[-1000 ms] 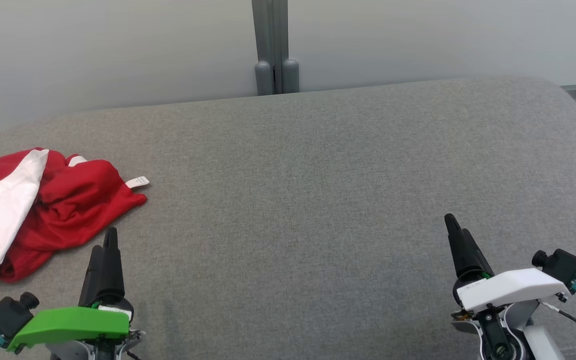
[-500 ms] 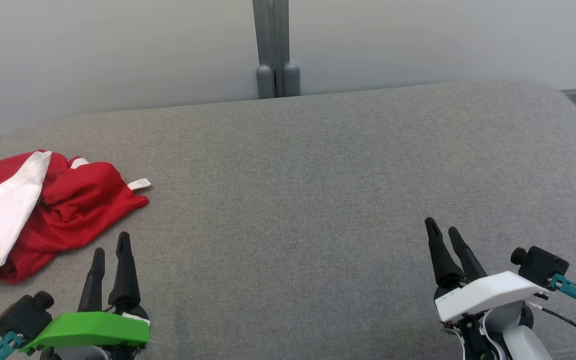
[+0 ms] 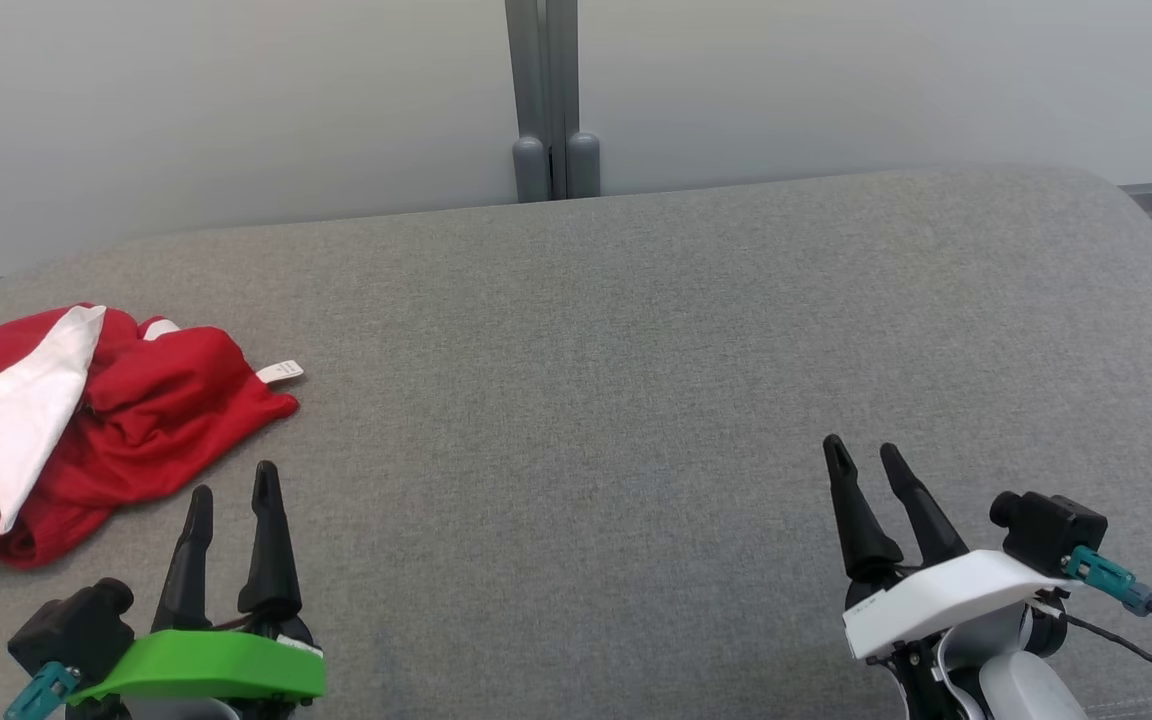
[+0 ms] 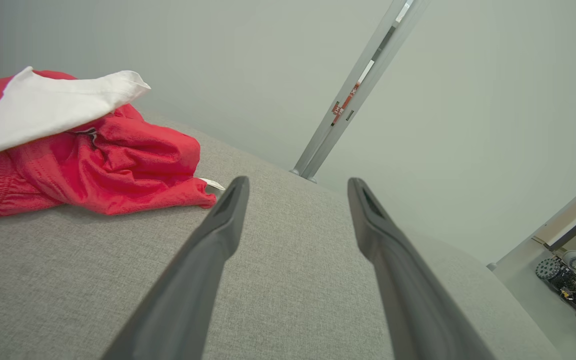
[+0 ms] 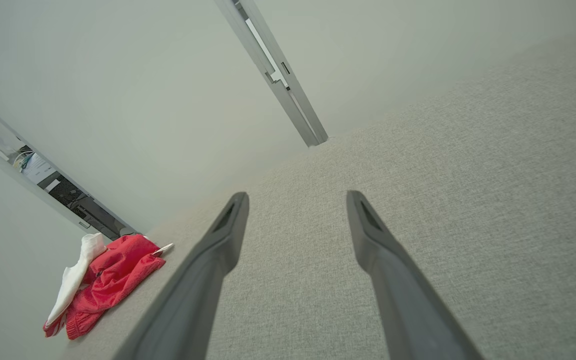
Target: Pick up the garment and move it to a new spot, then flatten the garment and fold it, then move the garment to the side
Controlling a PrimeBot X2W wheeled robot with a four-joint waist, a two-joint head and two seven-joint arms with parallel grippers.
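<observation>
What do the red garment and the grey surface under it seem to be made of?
The garment looks like a thin knit synthetic, perhaps sports mesh: fine textured knit, soft crumpled folds, a faint sheen. Its white panel looks smoother. The surface looks like matte grey woven upholstery: a fine flecked weave, and rounded edges that suggest padding underneath.

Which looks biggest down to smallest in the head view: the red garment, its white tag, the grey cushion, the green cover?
1. grey cushion
2. red garment
3. green cover, though it sits nearest the camera, which inflates it
4. white tag
</observation>
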